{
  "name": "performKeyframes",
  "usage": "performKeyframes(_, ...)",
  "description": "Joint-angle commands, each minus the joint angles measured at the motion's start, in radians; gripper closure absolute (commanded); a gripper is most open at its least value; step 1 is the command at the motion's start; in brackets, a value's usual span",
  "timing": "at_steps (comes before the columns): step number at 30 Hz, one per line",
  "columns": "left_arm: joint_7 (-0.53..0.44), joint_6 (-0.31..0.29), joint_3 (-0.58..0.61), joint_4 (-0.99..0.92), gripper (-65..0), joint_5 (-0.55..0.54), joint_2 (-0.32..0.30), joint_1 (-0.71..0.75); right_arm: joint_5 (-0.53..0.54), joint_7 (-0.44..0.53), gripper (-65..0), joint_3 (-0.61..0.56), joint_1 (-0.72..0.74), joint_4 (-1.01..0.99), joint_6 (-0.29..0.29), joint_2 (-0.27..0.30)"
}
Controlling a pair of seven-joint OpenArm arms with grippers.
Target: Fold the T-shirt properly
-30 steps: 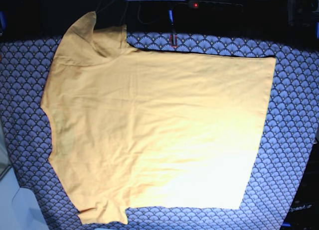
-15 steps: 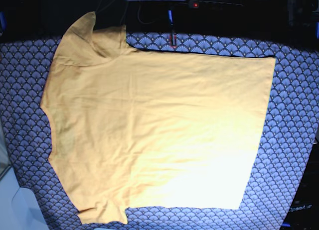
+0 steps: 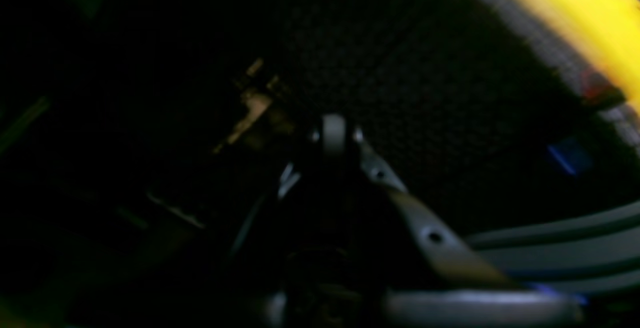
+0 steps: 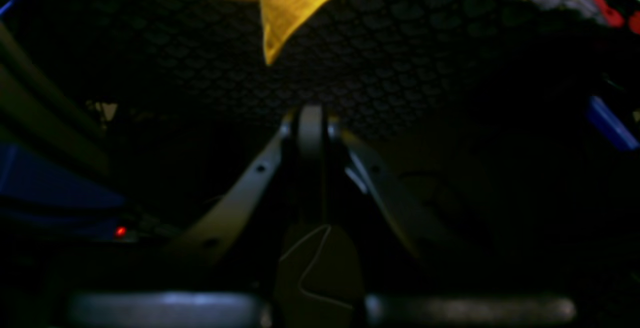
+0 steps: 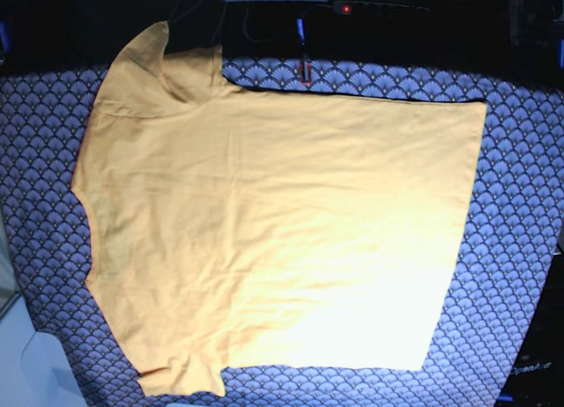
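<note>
The orange-yellow T-shirt [image 5: 273, 231] lies spread flat on the navy fan-patterned cloth [image 5: 520, 213], collar to the left and hem to the right in the base view. One sleeve [image 5: 145, 63] points up at the far left and lies on the shaded back part of the cloth. Neither arm shows in the base view. The right gripper [image 4: 311, 118] is shut and holds nothing, hanging in the dark higher than the table top, with that sleeve tip [image 4: 285, 13] above it in the wrist view. My left gripper [image 3: 334, 130] is also shut and bare, with a blurred strip of the shirt [image 3: 575, 8] at the upper right.
Behind the table's far edge sit a black box with a red light [image 5: 346, 9] and dark cables. A small red clip [image 5: 305, 70] stands at the cloth's back edge. A pale surface [image 5: 26, 363] shows at the lower left.
</note>
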Motion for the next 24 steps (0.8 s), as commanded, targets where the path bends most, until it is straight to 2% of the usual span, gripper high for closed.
performKeyframes(1,0.029,-0.015,-0.003,0.112,0.0,0.017,0.013,0.073,0.007,0.010,0.0,0.005,-0.027,0.021,0.001,0.005)
performKeyframes(6,0.403,-0.007,-0.026,0.615,0.0,0.015,0.007,0.229,0.005,-0.063,0.0,0.002,-0.046,0.121,0.001,0.003)
performKeyframes(9,0.661,-0.007,-0.123,0.838,0.0,0.018,0.027,0.220,0.005,-0.125,0.0,-0.001,-0.072,0.218,0.003,0.002)
performKeyframes(14,1.052,-0.018,-0.287,1.045,0.0,0.017,0.089,0.113,0.005,-0.287,0.0,-0.003,-0.104,0.405,0.006,0.002)
performKeyframes(18,1.239,-0.018,-0.368,1.083,0.0,0.017,0.092,0.019,0.007,-0.420,0.0,-0.021,-0.105,0.538,0.006,0.006)
performKeyframes(22,1.396,-0.019,-0.410,1.085,0.0,0.017,0.050,-0.082,0.007,-0.578,0.0,-0.049,-0.062,0.655,0.009,0.009)
performKeyframes(24,1.474,-0.019,-0.417,1.086,0.0,0.017,0.029,-0.133,0.028,-0.684,0.0,-0.050,-0.029,0.707,0.052,0.008)
